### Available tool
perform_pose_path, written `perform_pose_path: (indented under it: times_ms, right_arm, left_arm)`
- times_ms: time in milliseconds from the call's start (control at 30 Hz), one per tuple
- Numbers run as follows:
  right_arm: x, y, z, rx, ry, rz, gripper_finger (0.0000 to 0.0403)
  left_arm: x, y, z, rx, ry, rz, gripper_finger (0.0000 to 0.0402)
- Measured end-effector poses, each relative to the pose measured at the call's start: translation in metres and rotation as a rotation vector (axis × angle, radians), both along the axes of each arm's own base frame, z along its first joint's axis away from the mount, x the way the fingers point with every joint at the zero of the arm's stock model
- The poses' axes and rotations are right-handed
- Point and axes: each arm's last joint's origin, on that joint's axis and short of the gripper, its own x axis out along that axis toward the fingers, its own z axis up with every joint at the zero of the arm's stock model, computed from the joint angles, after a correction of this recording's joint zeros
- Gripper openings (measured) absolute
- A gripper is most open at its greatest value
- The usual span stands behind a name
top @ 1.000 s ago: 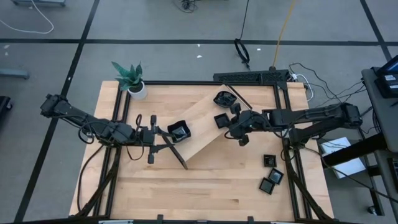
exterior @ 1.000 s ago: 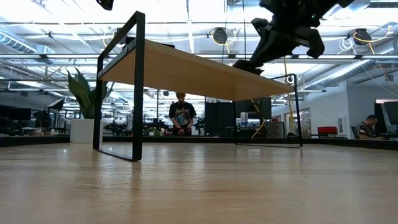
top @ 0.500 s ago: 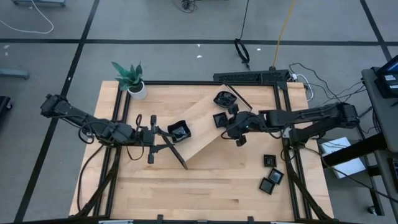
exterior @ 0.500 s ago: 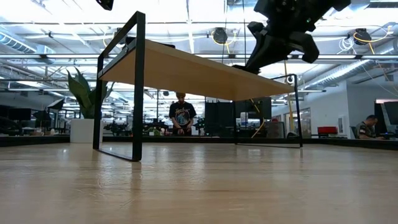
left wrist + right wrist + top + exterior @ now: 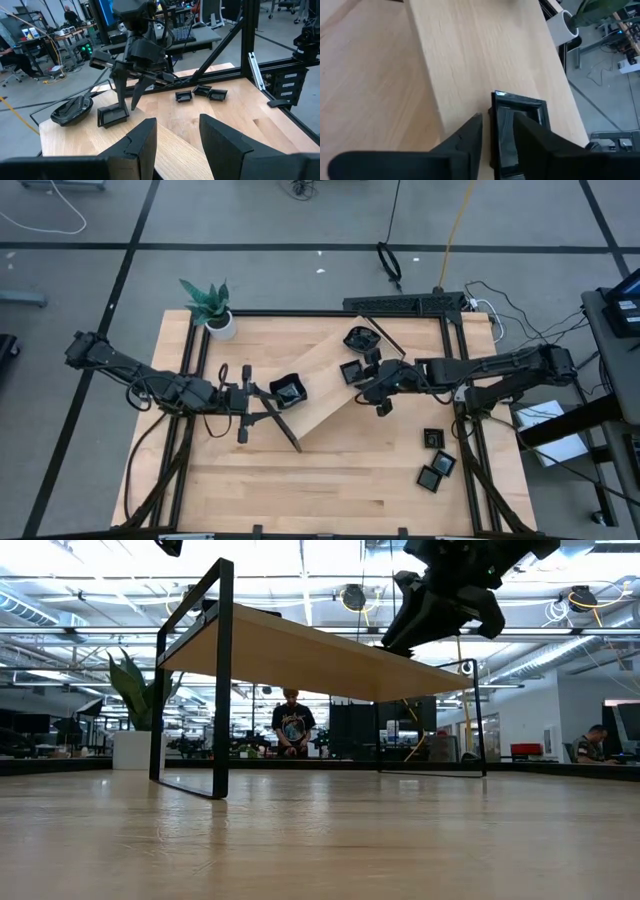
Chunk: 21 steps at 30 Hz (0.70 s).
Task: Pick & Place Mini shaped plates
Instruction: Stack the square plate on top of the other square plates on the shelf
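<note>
Right gripper (image 5: 362, 383) over the wooden tray (image 5: 322, 385), fingers slightly spread astride one edge of a square plate (image 5: 516, 131) resting on the tray top. A rounded plate (image 5: 359, 338) sits near it toward the tray's far end, another dish (image 5: 288, 391) by the opposite end. Three more plates (image 5: 434, 461) lie on the table, off the tray. Left gripper (image 5: 176, 131) at the tray's left end, fingers apart, empty.
</note>
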Motion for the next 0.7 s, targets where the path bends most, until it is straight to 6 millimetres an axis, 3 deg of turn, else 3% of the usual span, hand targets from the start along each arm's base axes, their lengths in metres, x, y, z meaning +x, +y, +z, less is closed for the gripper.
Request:
perform_pose_path:
  times_ms: [167, 300, 433, 567, 700]
  right_arm:
    - [-0.001, 0.006, 0.004, -0.001, -0.031, 0.019, 0.0102]
    - [-0.007, 0.022, 0.017, -0.021, -0.108, 0.040, 0.0102]
    - [-0.028, 0.041, 0.034, 0.058, -0.157, -0.047, 0.0103]
    - [-0.058, 0.048, 0.043, 0.281, -0.011, -0.237, 0.0110]
    - [-0.086, 0.053, 0.021, 0.375, 0.203, -0.446, 0.0145]
  left_arm:
    - [0.000, 0.000, 0.000, 0.000, 0.000, 0.000, 0.0152]
    - [0.000, 0.000, 0.000, 0.000, 0.000, 0.000, 0.0152]
    - [0.000, 0.000, 0.000, 0.000, 0.000, 0.000, 0.0152]
    - [0.000, 0.000, 0.000, -0.001, -0.001, -0.001, 0.0152]
    - [0.000, 0.000, 0.000, 0.000, 0.000, 0.000, 0.0152]
